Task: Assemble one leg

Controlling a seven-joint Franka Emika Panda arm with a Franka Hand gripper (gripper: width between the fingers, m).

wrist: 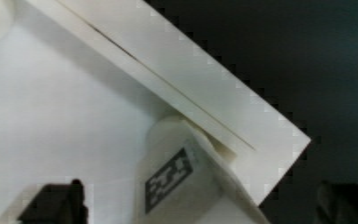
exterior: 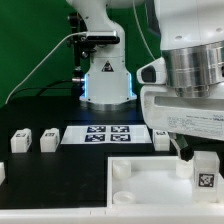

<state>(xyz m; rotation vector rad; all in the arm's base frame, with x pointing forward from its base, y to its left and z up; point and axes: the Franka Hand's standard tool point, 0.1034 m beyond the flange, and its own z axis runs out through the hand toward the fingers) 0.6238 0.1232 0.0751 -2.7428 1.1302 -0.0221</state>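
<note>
A white leg [exterior: 205,170] with a black-and-white tag stands upright at the near-right corner of the flat white panel [exterior: 150,188]. My gripper [exterior: 200,157] hangs right over it. In the wrist view the leg [wrist: 179,175] shows between my two dark fingers [wrist: 51,203], with bare panel [wrist: 60,100] showing between that finger and the leg. The jaws stand apart and straddle the leg without closing on it.
Loose white legs lie on the black table: two [exterior: 20,141] [exterior: 48,139] left of the marker board [exterior: 105,134], one [exterior: 162,136] right of it, one at the left edge [exterior: 2,172]. The robot base [exterior: 105,75] stands behind.
</note>
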